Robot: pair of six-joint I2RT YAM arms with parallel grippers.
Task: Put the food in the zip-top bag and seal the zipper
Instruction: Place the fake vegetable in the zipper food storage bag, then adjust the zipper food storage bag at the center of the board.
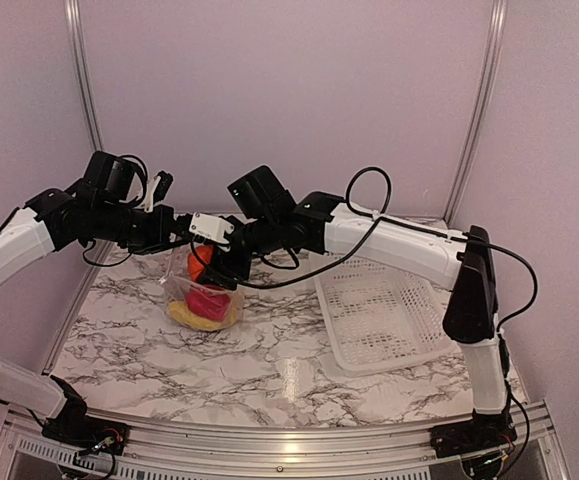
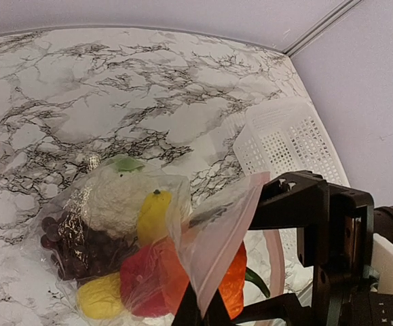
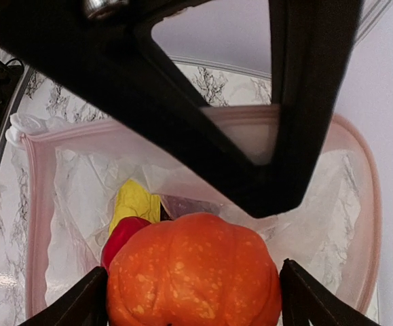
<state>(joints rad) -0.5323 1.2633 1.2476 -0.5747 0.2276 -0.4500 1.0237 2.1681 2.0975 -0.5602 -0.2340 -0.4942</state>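
Observation:
The clear zip-top bag [image 1: 204,300] hangs over the marble table, mouth held up. My left gripper [image 2: 203,307] is shut on one flap of that mouth. Inside lie the food pieces: white cauliflower [image 2: 118,197], dark grapes [image 2: 81,248], two yellow pieces [image 2: 153,214] [image 2: 101,297] and the red pepper [image 2: 145,278]. The orange round fruit [image 3: 193,272] sits in the mouth on top of the pepper [image 3: 121,238]. My right gripper [image 3: 196,299] stands wide on both sides of it, a thin gap showing on the right. The pinkish zipper [image 3: 32,217] rings the open mouth.
The white lattice basket [image 1: 384,315] lies on the table to the right of the bag. It also shows in the left wrist view, the basket [image 2: 288,139] just beyond the right arm. Pale walls close in behind and on both sides.

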